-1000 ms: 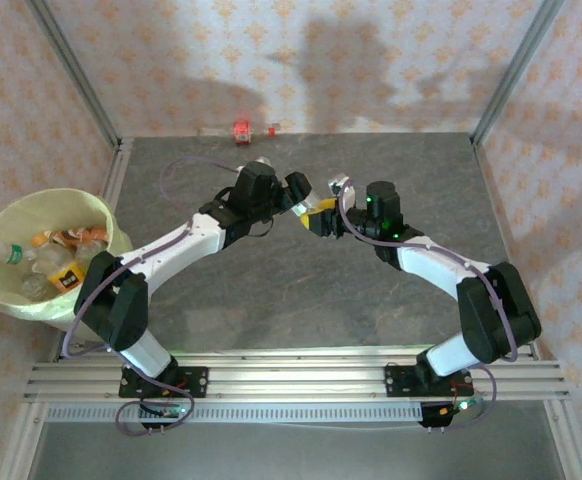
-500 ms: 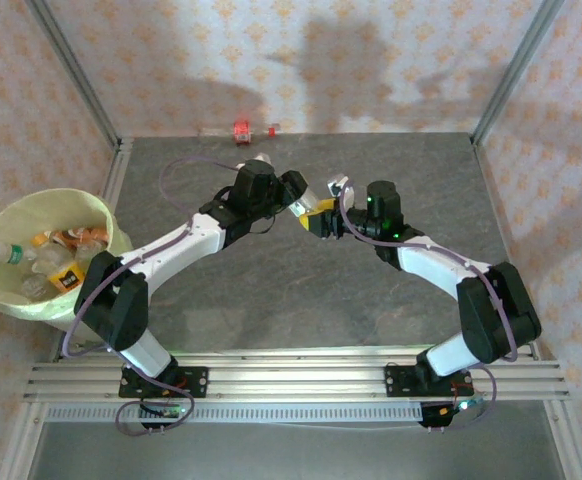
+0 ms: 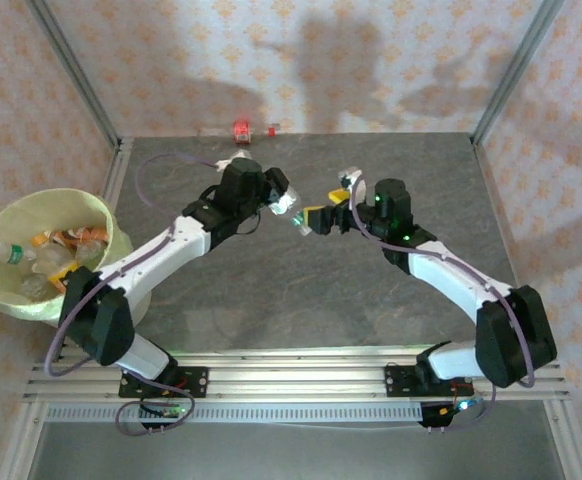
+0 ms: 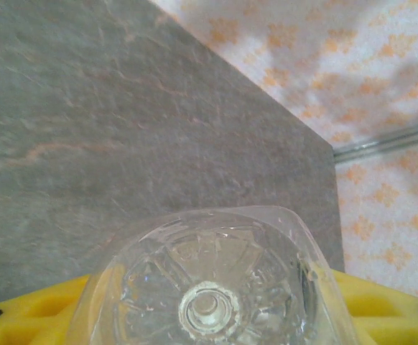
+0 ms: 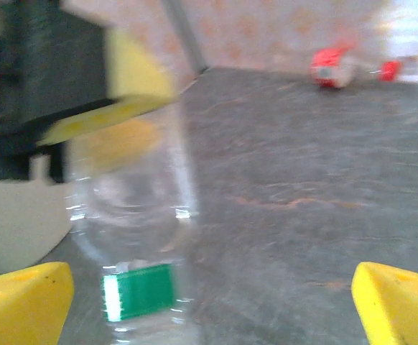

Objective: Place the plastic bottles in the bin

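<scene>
Grips a clear green-labelled bottle in the left tool, mid-air over the bench, base turned toward that wrist. Holds the right tool spread wide near the cap end, clamping nothing. Reads as a hand-off: puts the bottle on the arm nearer the bin, well off left with several bottles inside. Leaves a red-labelled bottle lying by the far wall.
</scene>
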Controlling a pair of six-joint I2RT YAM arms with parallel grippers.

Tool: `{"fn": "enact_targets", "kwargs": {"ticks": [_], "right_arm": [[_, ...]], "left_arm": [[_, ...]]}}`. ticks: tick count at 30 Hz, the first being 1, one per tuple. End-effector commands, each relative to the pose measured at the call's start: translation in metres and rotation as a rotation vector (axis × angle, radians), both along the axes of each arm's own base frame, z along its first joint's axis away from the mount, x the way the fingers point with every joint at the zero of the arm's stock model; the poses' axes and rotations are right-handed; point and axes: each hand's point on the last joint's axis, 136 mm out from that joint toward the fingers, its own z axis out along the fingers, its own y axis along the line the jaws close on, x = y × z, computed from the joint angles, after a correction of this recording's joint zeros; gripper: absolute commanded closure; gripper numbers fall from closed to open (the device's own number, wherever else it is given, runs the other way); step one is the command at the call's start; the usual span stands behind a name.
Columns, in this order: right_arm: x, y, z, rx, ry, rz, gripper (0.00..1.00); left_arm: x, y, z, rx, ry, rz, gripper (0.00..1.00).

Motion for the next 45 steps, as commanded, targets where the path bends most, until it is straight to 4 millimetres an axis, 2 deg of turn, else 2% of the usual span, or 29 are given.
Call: {"fn": "enact_targets", "kwargs": {"ticks": [1,4,6,9,13,19,25,33,36,45], "right_arm": [[0.035,-0.044,0.023,0.054,0.076,-0.37,0.01],[0.048,-0.072,0.027,0.117,0.185,-0.561,0.01],[0.052,-0.078,0.027,0.143,0.22,-0.594,0.01],[0.055,-0.088,0.029,0.149,0.194,-0.642,0.01],[0.062,-0.12,0.019,0.179,0.199,-0.812,0.01],[0.063,-0.125,0.012,0.218,0.258,-0.775,0.01],[0.066,-0.121,0.011,0.214,0.267,-0.745,0.01],[0.071,-0.119,0.018,0.191,0.243,-0.731,0.01],[0.071,-0.12,0.022,0.196,0.227,-0.733,0.01],[0.067,-0.117,0.022,0.186,0.224,-0.705,0.01]], "left_arm": [[-0.014,0.044,0.012,0.123,-0.01,0.108,0.47],[-0.024,0.07,0.023,0.166,-0.021,0.161,0.47],[-0.032,0.086,0.031,0.191,-0.029,0.194,0.47],[-0.045,0.109,0.046,0.235,-0.047,0.233,0.48],[-0.065,0.136,0.071,0.324,-0.069,0.272,0.48],[-0.1,0.183,0.129,0.515,-0.121,0.351,0.47],[-0.141,0.23,0.18,0.704,-0.154,0.486,0.47],[-0.189,0.276,0.232,0.825,-0.19,0.682,0.48],[-0.201,0.295,0.239,0.874,-0.144,0.772,0.48],[-0.21,0.348,0.225,0.777,0.0,0.871,0.47]]}}
